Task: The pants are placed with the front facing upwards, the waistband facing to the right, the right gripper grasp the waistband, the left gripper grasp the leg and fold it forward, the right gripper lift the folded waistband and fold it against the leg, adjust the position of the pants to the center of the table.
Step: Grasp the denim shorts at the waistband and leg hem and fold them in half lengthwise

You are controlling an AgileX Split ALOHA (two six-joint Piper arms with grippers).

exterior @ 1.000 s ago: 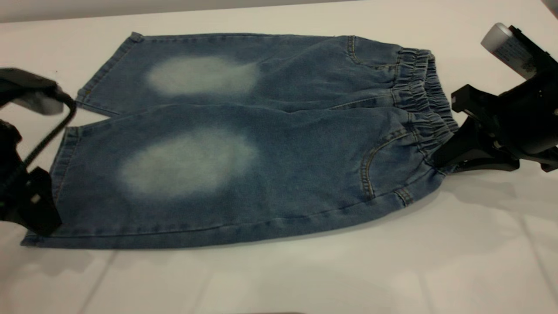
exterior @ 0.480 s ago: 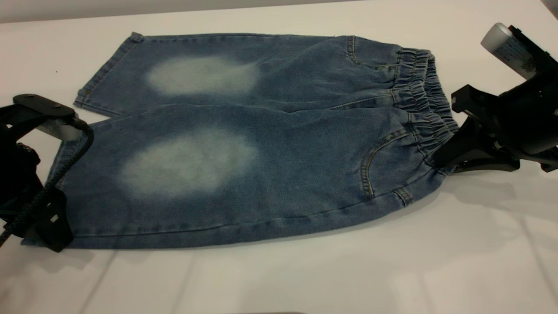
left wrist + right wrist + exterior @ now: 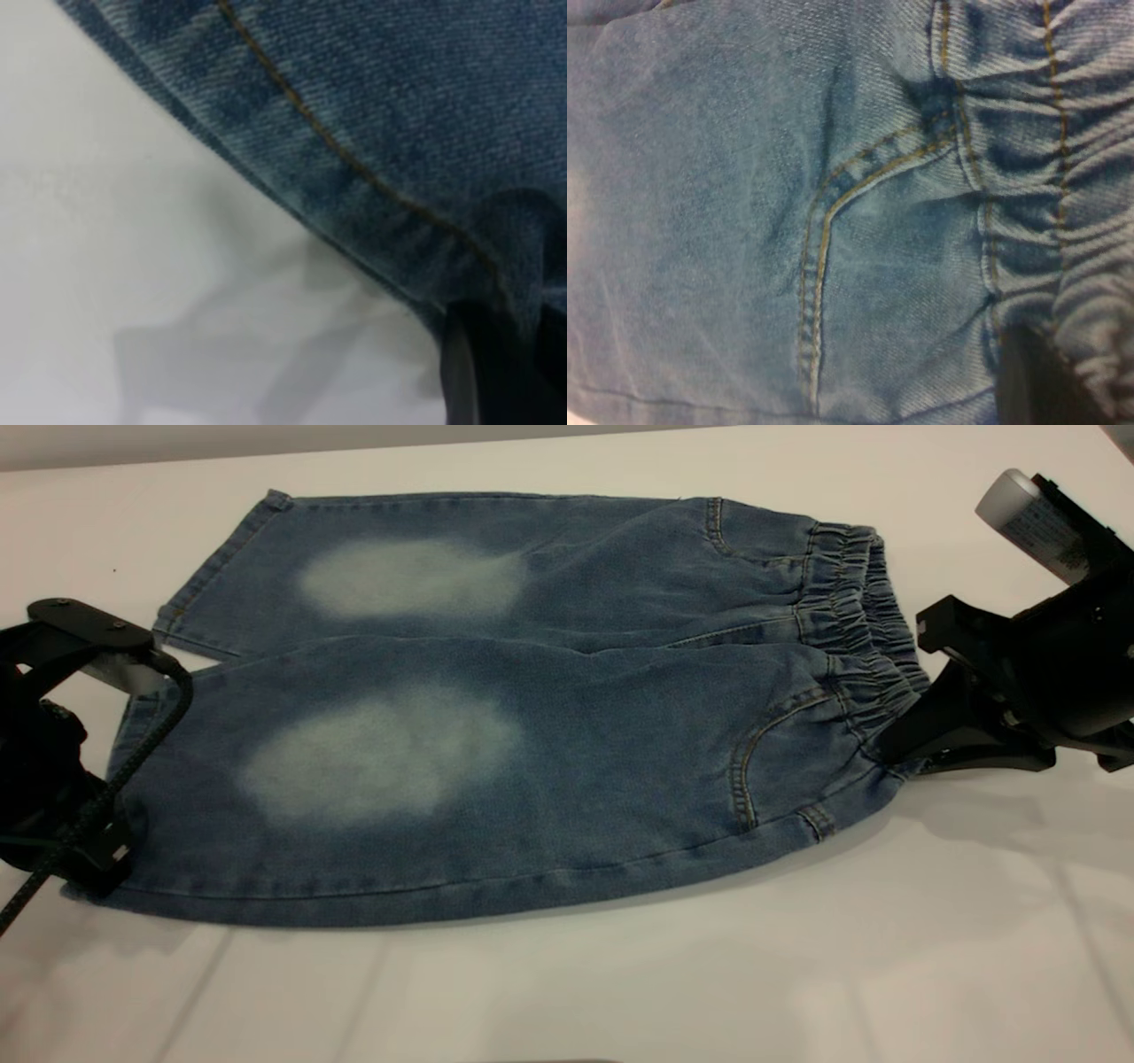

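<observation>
The blue denim pants [image 3: 532, 691] lie flat, front up, on the white table [image 3: 620, 992], legs to the left. The ruffled waistband [image 3: 855, 629] is at the right. My right gripper [image 3: 895, 746] is shut on the waistband's near corner; in the right wrist view gathered denim [image 3: 1072, 177] folds over its dark finger [image 3: 1028, 381]. My left gripper [image 3: 96, 861] is low at the near leg's hem corner, shut on it. In the left wrist view the stitched hem [image 3: 354, 133] covers its black finger [image 3: 487, 372].
A black braided cable [image 3: 133, 753] from the left arm drapes across the near leg's hem. A silver-grey cylinder [image 3: 1028, 518] sticks up from the right arm at the far right. Bare tabletop [image 3: 106, 266] spreads in front of the pants.
The left gripper came down onto the near leg's hem corner and closed on it. That corner has shifted slightly right and up. The right gripper has stayed at the waistband.
</observation>
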